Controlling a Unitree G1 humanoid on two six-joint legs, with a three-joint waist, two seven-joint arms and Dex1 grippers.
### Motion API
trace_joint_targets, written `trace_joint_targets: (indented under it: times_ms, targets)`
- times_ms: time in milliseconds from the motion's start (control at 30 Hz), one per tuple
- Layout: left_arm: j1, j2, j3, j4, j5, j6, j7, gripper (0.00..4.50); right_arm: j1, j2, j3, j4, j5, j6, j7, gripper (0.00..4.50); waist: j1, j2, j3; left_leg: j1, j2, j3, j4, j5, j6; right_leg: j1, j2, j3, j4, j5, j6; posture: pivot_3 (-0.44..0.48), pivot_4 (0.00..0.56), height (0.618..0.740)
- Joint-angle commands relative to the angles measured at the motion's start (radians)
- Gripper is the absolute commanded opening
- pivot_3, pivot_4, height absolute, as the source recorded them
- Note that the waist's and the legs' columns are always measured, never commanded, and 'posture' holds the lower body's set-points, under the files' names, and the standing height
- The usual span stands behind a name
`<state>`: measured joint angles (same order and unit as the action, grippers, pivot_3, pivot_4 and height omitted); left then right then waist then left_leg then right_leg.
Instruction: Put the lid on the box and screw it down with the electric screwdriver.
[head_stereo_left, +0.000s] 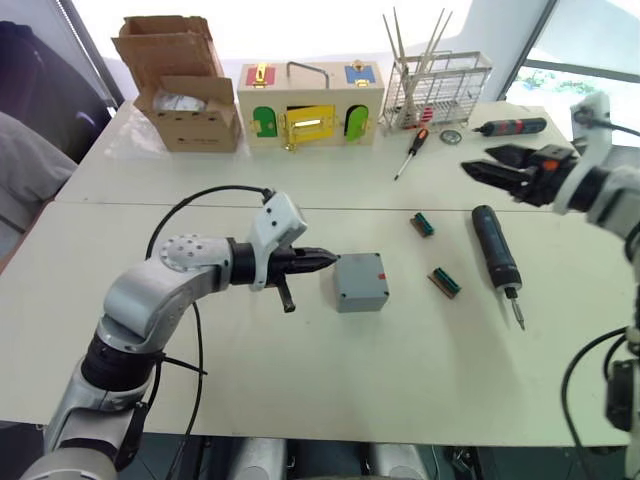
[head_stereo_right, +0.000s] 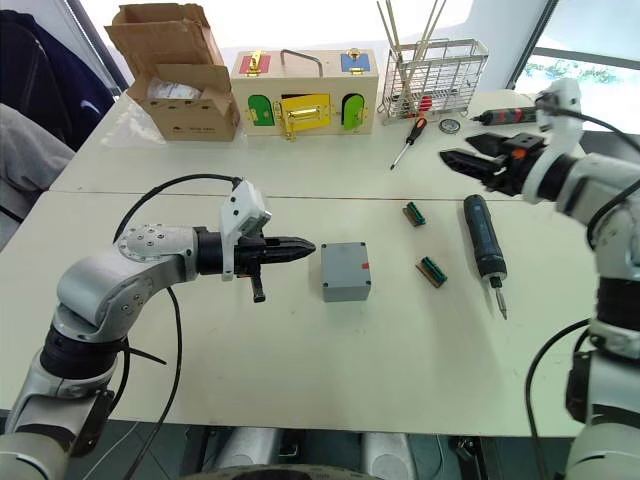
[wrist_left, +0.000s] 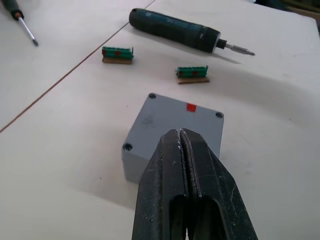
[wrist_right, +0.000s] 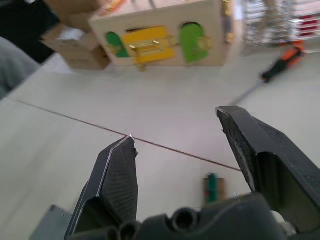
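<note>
The small square grey plastic box (head_stereo_left: 361, 282), with its lid on top showing corner screw holes and a small red mark, sits on the white surface (head_stereo_left: 330, 380) near the middle. The left end effector (head_stereo_left: 331, 261) points at the box's side from the robot's left, its two black fingers pressed together with nothing between them, the tips just beside the box wall; whether they touch it cannot be told. The thick black cylindrical electric screwdriver (head_stereo_left: 497, 260) lies flat on the surface to the right of the box, well apart from it, its short metal bit pointing toward the robot. Between box and screwdriver lie two small green-and-brown terminal blocks (head_stereo_left: 444, 282). The right end effector (head_stereo_left: 472, 168) hangs above the surface beyond the screwdriver's rear end, fingers partly open and empty. Farther back stand a wooden box with coloured doors (head_stereo_left: 310, 104), a brown cardboard box (head_stereo_left: 185, 85) and a wire rack (head_stereo_left: 437, 90).
</note>
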<state>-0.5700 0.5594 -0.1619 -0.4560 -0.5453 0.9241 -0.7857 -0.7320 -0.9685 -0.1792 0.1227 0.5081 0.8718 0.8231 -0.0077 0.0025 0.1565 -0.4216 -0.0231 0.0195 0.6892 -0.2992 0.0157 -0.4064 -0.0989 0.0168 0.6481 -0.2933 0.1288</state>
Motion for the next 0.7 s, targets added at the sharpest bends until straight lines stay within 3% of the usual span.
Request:
trace_joint_targets:
  times_ms: [33,100,200,367,700]
  targets:
    - [-0.026,-0.028,-0.043,-0.053,-0.003,-0.028,0.002,0.00,-0.082,-0.143,0.164,0.088,-0.103,0.119,0.094,3.75,-0.002,0.000,0.000,0.000,0.000,0.001,0.000,0.000,0.000,0.000,0.000,0.001,0.000,0.000,0.000,0.000,0.150,0.740]
    - [-0.021,-0.043,-0.070,-0.055,0.013,-0.044,0.008,0.00,-0.143,-0.208,0.317,0.158,-0.175,0.255,0.133,4.39,-0.004,0.000,0.000,0.000,0.000,0.003,0.000,0.000,0.000,-0.001,0.000,0.002,0.000,0.000,0.000,0.000,0.150,0.740]
    - [-0.004,-0.064,-0.115,-0.037,0.052,-0.076,0.026,0.00,-0.193,-0.239,0.457,0.235,-0.226,0.248,0.281,4.45,-0.004,0.000,0.000,0.000,0.000,0.003,-0.001,0.000,0.000,-0.002,-0.001,0.003,-0.002,0.000,0.000,0.000,0.150,0.740]
    - [0.010,-0.082,-0.159,-0.043,0.093,-0.104,0.048,0.00,-0.291,-0.185,0.660,0.426,-0.373,0.180,0.448,4.45,-0.006,0.000,0.000,0.000,0.000,0.004,-0.001,0.000,0.000,-0.003,0.000,0.003,-0.001,0.000,0.000,0.000,0.150,0.740]
    - [0.044,-0.139,-0.190,-0.071,0.128,-0.103,0.122,0.00,-0.466,-0.007,0.787,0.809,-0.592,0.093,0.572,4.45,0.002,0.000,0.000,0.000,0.000,0.003,-0.001,0.000,-0.001,-0.003,0.000,0.003,-0.001,0.000,0.000,0.000,0.150,0.740]
